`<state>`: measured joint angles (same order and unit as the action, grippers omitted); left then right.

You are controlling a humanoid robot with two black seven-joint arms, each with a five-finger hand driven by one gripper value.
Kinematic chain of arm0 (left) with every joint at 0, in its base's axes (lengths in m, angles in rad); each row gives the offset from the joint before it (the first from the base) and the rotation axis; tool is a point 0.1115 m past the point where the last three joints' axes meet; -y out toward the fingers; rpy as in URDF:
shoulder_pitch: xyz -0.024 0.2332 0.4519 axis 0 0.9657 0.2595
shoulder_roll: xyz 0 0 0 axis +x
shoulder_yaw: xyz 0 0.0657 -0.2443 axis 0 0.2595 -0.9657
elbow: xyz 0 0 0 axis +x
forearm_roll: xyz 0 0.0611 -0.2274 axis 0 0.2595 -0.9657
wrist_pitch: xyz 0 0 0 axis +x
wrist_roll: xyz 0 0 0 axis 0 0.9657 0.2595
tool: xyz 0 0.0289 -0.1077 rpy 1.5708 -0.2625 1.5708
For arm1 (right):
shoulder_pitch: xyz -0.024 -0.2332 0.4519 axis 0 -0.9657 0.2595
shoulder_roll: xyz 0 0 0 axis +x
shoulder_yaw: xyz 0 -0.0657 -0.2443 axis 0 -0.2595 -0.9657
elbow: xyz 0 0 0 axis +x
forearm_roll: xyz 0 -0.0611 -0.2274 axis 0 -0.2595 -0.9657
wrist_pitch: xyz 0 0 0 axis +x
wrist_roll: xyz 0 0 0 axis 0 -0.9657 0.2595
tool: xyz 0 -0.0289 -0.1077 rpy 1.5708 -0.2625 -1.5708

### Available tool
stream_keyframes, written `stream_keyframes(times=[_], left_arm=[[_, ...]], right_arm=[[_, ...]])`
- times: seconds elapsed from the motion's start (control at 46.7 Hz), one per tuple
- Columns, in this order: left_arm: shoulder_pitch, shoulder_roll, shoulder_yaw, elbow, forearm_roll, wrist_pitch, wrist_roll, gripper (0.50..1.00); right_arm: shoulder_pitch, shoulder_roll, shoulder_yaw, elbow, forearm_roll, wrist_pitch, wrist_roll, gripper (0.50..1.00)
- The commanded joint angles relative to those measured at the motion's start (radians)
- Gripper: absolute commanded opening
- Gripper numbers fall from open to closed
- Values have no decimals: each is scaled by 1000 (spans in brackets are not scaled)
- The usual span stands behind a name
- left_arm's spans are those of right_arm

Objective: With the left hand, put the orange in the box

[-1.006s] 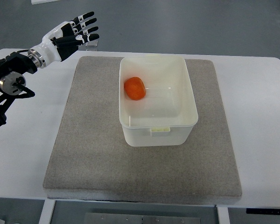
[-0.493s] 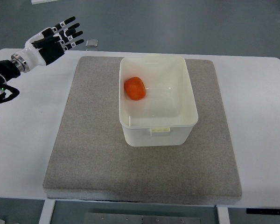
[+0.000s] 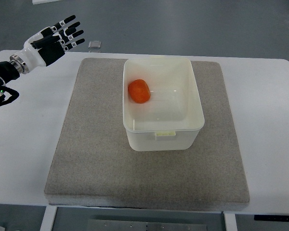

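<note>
Orange (image 3: pixel 139 91) lies inside box (image 3: pixel 163 103), against box's left wall, touching no hand. Left hand (image 3: pixel 50 40) well left of box, beyond mat (image 3: pixel 86 144) corner, fingers spread, empty. Since 1 s ago hand has drawn back farther from box, up and left; orange unmoved. Judgement: placing done, arm withdrawn and at rest. Count: 1 orange, 1 box, 1 mat, 1 hand visible, 1 small clear item (image 3: pixel 94 44) beyond mat's far-left corner.
</note>
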<state>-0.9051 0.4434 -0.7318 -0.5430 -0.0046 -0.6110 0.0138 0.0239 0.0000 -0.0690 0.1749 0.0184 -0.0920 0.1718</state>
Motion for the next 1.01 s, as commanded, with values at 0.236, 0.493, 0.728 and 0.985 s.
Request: stream_keyframes(times=[0.236, 0.493, 0.728, 0.985], left_arm=[[0, -6, -8, -5, 0, 0, 0, 994], [-1, -6, -9, -3, 0, 0, -2, 994], [-2, -6, -8, -3, 2, 0, -2, 994], [-2, -5, -8, -3, 2, 0, -2, 994]], right_arm=[[1, 0, 2, 0, 2, 2, 0, 932], [-1, 0, 2, 14, 0, 6, 0, 932], [-1, 0, 2, 46, -2, 5, 3, 932], [-1, 0, 0, 58, -3, 3, 6, 932]])
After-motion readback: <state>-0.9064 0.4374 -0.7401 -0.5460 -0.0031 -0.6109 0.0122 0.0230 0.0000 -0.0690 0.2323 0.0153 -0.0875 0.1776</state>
